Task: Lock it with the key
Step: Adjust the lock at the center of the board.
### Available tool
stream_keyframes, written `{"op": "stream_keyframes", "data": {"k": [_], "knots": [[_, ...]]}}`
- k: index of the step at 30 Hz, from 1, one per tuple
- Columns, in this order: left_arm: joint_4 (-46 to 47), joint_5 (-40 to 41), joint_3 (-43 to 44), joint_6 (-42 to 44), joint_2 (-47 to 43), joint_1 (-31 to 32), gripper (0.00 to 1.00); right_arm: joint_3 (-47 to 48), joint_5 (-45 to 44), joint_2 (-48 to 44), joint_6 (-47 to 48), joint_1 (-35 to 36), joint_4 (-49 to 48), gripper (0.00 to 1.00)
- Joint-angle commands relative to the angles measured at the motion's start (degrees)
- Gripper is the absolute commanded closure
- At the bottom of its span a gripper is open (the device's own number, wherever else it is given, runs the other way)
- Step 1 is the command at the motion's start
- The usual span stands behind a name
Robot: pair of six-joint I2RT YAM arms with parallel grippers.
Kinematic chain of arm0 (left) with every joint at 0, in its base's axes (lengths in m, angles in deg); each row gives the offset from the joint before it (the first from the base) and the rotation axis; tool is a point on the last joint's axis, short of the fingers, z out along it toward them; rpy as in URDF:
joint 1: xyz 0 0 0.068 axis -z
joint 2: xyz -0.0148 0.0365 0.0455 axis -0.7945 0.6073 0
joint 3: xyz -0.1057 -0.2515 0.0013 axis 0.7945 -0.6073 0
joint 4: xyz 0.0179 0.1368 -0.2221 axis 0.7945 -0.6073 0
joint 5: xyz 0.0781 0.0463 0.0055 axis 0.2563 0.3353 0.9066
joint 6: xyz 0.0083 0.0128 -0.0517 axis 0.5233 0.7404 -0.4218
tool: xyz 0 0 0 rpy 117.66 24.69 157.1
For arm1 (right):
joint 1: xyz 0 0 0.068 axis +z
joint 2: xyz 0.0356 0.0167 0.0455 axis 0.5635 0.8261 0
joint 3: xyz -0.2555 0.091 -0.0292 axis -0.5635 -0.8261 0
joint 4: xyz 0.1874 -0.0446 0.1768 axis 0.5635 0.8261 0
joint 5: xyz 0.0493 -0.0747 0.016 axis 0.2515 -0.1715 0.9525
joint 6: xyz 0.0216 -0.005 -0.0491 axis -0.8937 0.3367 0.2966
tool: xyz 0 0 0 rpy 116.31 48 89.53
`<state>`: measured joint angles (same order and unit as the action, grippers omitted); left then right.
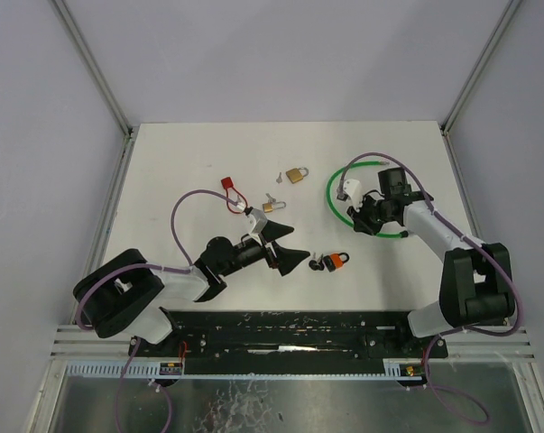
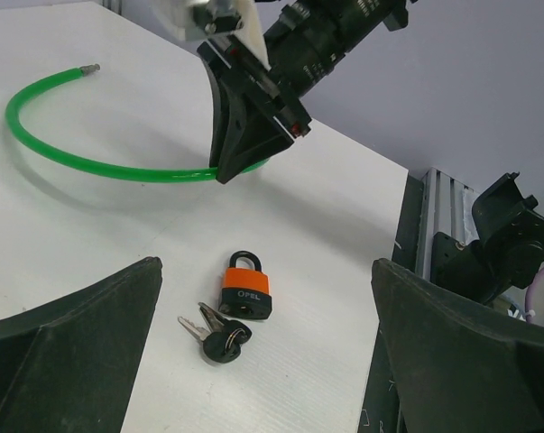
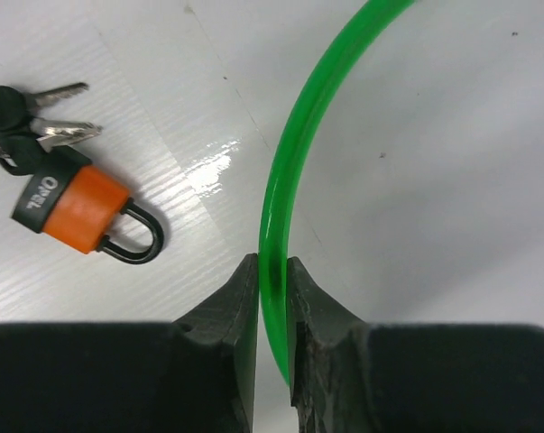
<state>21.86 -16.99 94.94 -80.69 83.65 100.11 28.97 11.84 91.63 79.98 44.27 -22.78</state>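
An orange padlock [image 1: 338, 262] with a black shackle lies on the white table, and a bunch of black-headed keys [image 1: 318, 264] touches its left side. My left gripper [image 1: 296, 241] stands open just left of them. In the left wrist view the orange padlock [image 2: 245, 287] and keys [image 2: 219, 338] lie on the table between and beyond the wide-apart fingers [image 2: 73, 347]. My right gripper [image 1: 355, 220] is shut on a green cable [image 1: 331, 194]. The right wrist view shows its jaws [image 3: 272, 271] pinching that green cable [image 3: 290, 153], with the padlock [image 3: 73, 209] and keys [image 3: 37, 117] at upper left.
A brass padlock [image 1: 296, 174] with a small key [image 1: 278, 179] lies at mid table. A second brass padlock [image 1: 270, 207] sits near the left gripper. A red lock with a red cable [image 1: 229, 188] lies further left. Metal rails edge the table.
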Motion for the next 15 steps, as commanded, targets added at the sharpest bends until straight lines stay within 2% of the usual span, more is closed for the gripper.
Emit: {"op": "stream_keyframes", "data": {"k": [1, 9, 15], "knots": [[0.9, -0.2, 1.3, -0.5, 0.5, -0.3, 0.03, 1.4, 8.8, -3.2, -2.2, -1.7, 1.9, 1.0], [1.5, 0.4, 1.0, -0.7, 0.5, -0.3, 0.03, 1.6, 17.8, -6.3, -5.6, -3.5, 1.3, 1.0], [1.2, 1.5, 1.0, -1.0, 0.4, -0.3, 0.03, 1.4, 19.0, -4.6, -7.7, -3.5, -0.8, 1.0]]}}
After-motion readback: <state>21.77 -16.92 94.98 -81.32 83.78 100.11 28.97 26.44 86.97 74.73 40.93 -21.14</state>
